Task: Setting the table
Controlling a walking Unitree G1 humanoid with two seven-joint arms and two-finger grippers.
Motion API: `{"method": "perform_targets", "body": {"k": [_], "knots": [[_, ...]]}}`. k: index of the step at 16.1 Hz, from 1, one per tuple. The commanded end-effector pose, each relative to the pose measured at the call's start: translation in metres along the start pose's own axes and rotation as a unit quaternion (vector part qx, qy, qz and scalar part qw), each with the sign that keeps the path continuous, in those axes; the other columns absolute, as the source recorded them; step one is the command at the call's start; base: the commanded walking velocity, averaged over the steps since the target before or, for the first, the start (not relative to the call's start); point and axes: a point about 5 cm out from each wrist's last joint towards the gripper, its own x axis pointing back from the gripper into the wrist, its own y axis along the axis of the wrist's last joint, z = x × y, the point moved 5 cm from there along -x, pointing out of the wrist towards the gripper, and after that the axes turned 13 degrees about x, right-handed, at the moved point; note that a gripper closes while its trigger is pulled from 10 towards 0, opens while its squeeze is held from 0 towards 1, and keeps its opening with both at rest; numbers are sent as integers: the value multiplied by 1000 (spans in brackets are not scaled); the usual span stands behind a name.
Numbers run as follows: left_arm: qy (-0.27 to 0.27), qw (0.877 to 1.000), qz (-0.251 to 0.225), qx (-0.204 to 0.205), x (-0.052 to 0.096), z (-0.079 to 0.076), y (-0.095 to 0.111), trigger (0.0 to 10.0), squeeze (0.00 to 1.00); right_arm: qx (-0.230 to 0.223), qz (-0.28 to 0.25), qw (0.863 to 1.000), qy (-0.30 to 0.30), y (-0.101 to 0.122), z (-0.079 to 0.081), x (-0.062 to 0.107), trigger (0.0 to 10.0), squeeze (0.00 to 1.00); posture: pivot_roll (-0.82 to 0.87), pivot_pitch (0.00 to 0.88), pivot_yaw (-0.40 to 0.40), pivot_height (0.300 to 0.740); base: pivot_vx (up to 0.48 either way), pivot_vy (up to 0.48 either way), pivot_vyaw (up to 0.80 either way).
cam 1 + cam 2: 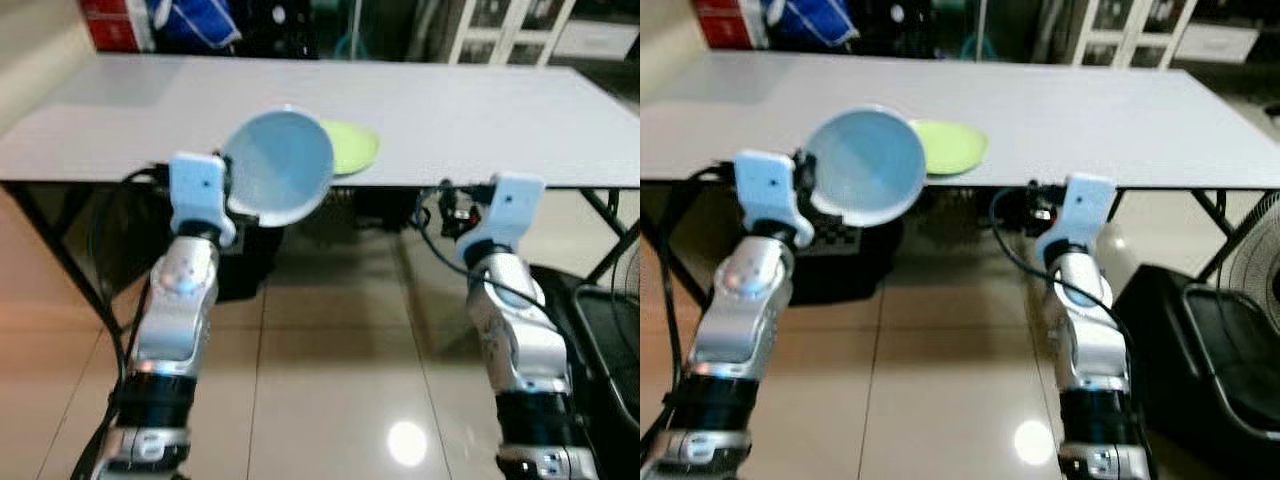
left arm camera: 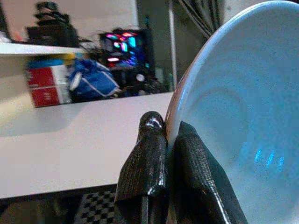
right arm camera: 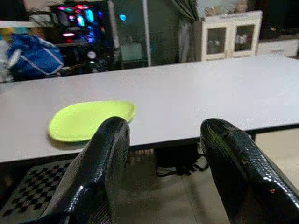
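Note:
My left gripper (image 2: 169, 135) is shut on the rim of a light blue bowl (image 1: 280, 165), held tilted at the near edge of the white table (image 1: 450, 110). The bowl's rim sits pinched between the black fingers (image 2: 149, 163). A lime green plate (image 1: 350, 148) lies flat on the table near its front edge, just behind the bowl. My right gripper (image 3: 163, 135) is open with nothing between its fingers, held in front of the table's front edge, to the right of the plate (image 3: 91, 120).
A blue bag (image 1: 195, 20) and a red box (image 1: 115, 22) sit beyond the table's far left. White cabinets (image 3: 229, 39) stand at the back right. A dark fan and black case (image 1: 1230, 330) are on the tiled floor at right.

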Motion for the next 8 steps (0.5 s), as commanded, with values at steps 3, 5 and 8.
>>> {"method": "perform_targets", "body": {"k": [3,5,8], "knots": [[-8,1000,-23,-2,-4,-1,16,10000,0,-5,2,1000,-3,3,-1,0,10000,0,47,0,-19,740,373,0,0],[-4,1000,-21,-3,-3,0,14,10000,0,-3,4,1000,-2,1,-2,2,10000,0,53,0,-19,740,377,0,0],[-7,1000,-20,-7,-1,1,15,10000,0,-13,11,1000,-4,-4,0,2,10000,0,61,0,-15,740,375,0,0]]}}
